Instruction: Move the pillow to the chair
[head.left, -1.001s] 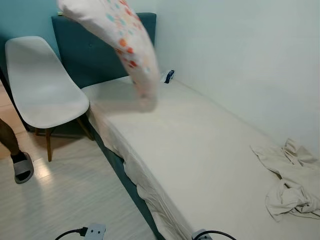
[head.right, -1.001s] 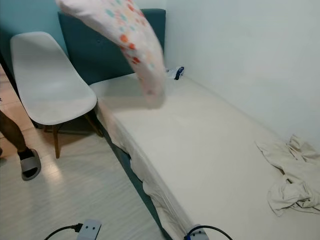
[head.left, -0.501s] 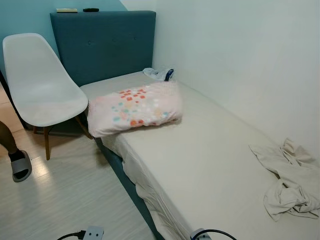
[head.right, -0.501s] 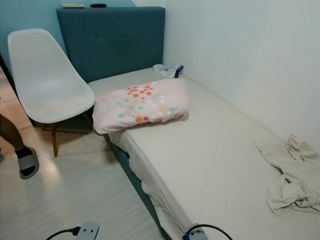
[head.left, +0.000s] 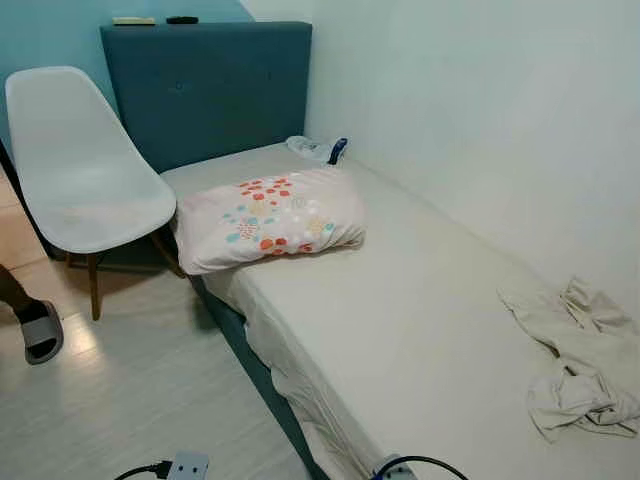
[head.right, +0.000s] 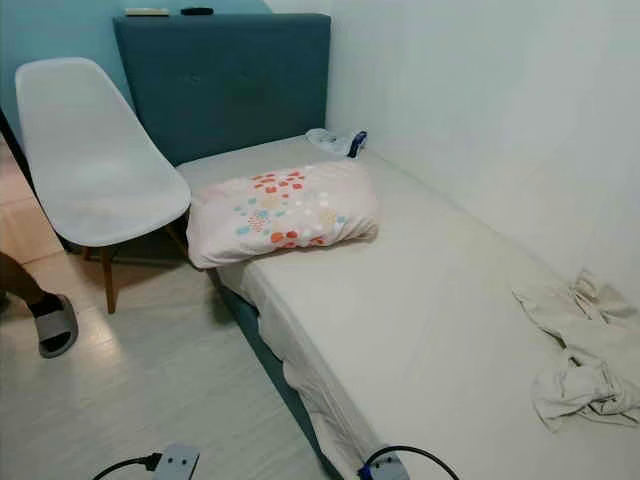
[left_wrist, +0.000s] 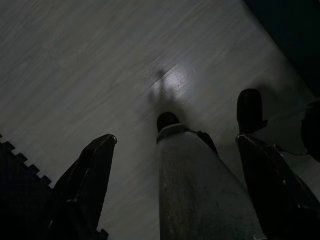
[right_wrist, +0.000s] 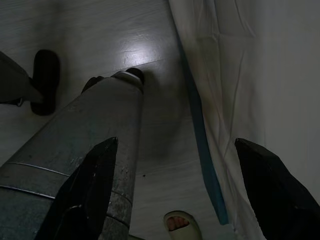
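None of the transfer is complete. Pillow (head.left: 270, 217), pale with coloured dots, lies flat on the bed (head.left: 420, 330) near the headboard (head.left: 205, 85), at the mattress edge nearest the chair (head.left: 85, 160). Chair seat carries nothing and stands just beside the bed on the robot's left. Remaining, by my judgement: approach, grasp, lift and set-down.

Left gripper (left_wrist: 175, 165) hangs over the floor (left_wrist: 100, 60), fingers spread wide, holding and touching nothing. Right gripper (right_wrist: 175, 175) hangs beside the bed's edge, jaws likewise wide apart and empty. A person's sandalled foot (head.left: 40, 330) stands on the floor near the chair.
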